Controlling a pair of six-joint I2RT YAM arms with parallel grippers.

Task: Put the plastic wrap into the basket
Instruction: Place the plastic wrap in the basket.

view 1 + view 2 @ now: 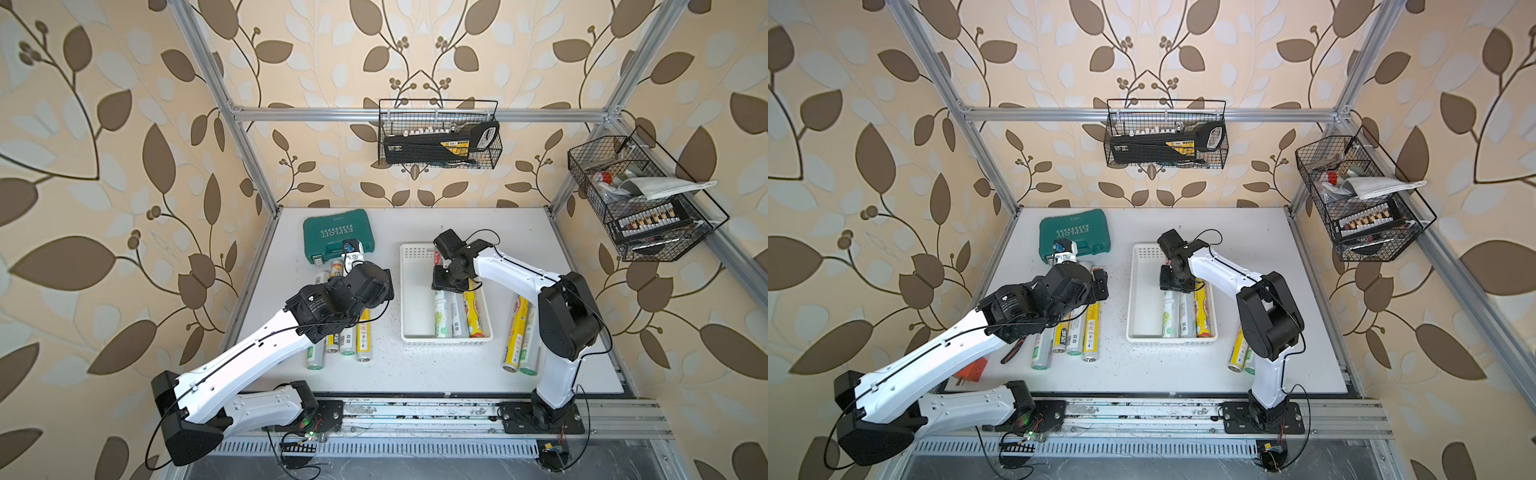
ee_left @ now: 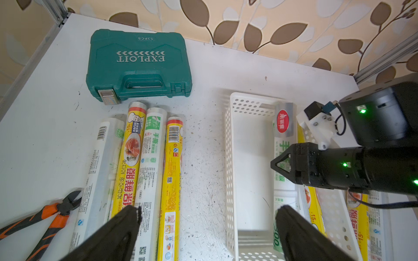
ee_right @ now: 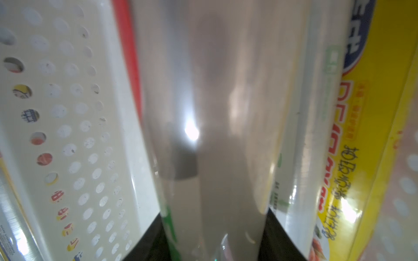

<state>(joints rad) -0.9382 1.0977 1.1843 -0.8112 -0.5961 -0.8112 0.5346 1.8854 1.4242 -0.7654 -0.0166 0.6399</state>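
Observation:
The white perforated basket (image 1: 417,299) (image 1: 1144,299) (image 2: 251,171) (image 3: 67,113) sits mid-table. Three plastic wrap rolls lie lengthwise along its right side. My right gripper (image 1: 446,279) (image 2: 282,165) (image 3: 214,237) reaches down into it, shut on the silver-white roll (image 1: 443,322) (image 2: 282,126) (image 3: 214,113) with a red oval label. A plain silver roll and a yellow roll (image 1: 473,311) (image 3: 373,135) lie beside it. Several more rolls (image 1: 345,338) (image 2: 149,158) lie side by side left of the basket. My left gripper (image 2: 208,214) hangs open above them, holding nothing. Two rolls (image 1: 519,336) (image 1: 1239,351) lie right of the basket.
A teal tool case (image 1: 336,239) (image 2: 138,65) stands behind the left rolls. Orange-and-black pliers (image 2: 49,212) lie beside those rolls near the table's left edge. Black wire baskets (image 1: 438,137) (image 1: 640,199) hang on the back and right frame rails.

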